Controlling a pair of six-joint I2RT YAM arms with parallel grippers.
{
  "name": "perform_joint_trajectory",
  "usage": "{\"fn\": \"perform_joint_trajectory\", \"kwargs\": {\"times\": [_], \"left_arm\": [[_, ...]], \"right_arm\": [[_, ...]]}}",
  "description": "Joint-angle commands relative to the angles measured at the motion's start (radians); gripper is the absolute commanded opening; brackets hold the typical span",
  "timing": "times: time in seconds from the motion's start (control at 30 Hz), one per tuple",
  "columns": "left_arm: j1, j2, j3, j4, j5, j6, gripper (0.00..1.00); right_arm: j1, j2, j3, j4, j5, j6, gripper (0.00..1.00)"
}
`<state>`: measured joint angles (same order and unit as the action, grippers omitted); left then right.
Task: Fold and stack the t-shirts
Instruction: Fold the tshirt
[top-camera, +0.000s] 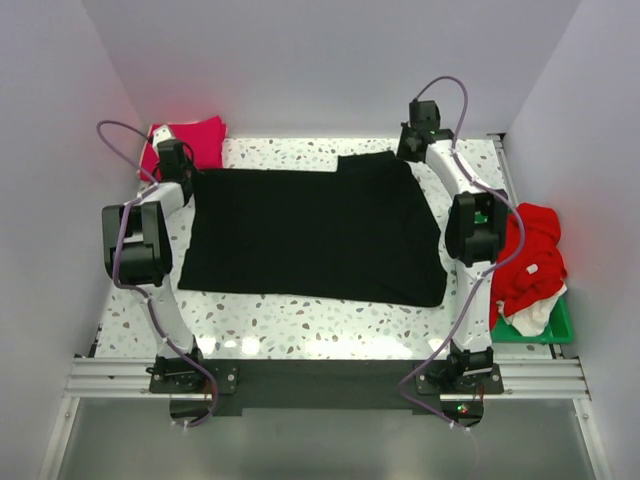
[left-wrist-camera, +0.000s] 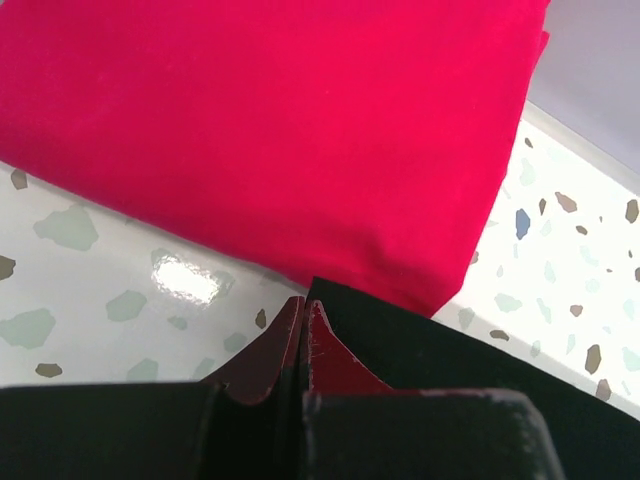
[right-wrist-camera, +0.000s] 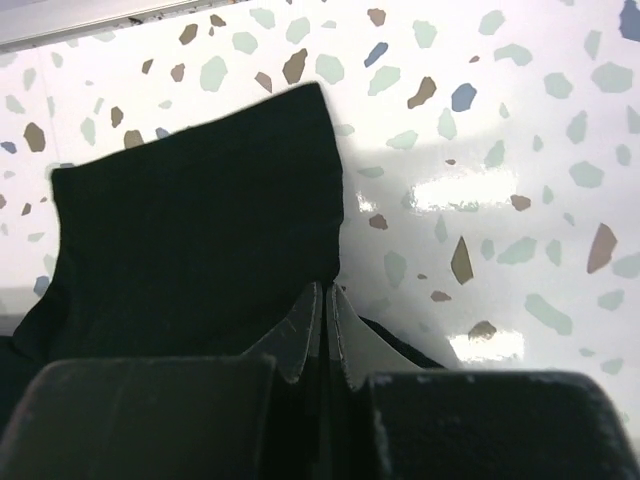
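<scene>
At the left claw (left-wrist-camera: 303, 318): tips pressed together, clamped on the far-left corner of the black tee (left-wrist-camera: 480, 385). At the right claw (right-wrist-camera: 327, 305): likewise closed to a slit, pinching the black tee near its far-right corner, with a raised flap of black cloth just left of the tips. Spread flat between the two claws, over most of the speckled table (top-camera: 300, 325): the rest of the black tee (near edge fairly straight, far-right part doubled back on itself). Just beyond the black tee's far-left corner, and meeting it in the left wrist view: a folded pink tee (left-wrist-camera: 270, 120), smooth, close to the back wall. Off to the right of the black tee, apart from it and past the right arm: a crumpled red tee (top-camera: 530, 255) with a white tee (top-camera: 537, 312) poking out beneath, both heaped on a green tray (top-camera: 562, 328).
</scene>
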<state>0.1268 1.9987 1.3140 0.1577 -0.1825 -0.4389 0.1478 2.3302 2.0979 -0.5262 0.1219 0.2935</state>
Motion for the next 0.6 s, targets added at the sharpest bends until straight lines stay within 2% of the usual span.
{"fn": "perform_joint_trajectory", "kwargs": {"times": [0.0,0.37,0.4,0.57], "left_arm": [[0.02,-0.057,0.045,0.054,0.008,-0.027,0.0],[0.042,-0.141,0.002,-0.079,-0.055,-0.099,0.0],[0.046,-0.171,-0.031,-0.092,-0.057,-0.11,0.0],[0.051,-0.231,-0.111,-0.121,-0.064,-0.136,0.0]], "right_arm": [[-0.011,-0.127,-0.059,0.063,0.025,-0.002,0.0],[-0.007,-0.41,-0.521,0.152,-0.033,0.121,0.0],[0.004,-0.464,-0.601,0.152,-0.018,0.145,0.0],[0.036,-0.572,-0.74,0.143,-0.005,0.176,0.0]]}}
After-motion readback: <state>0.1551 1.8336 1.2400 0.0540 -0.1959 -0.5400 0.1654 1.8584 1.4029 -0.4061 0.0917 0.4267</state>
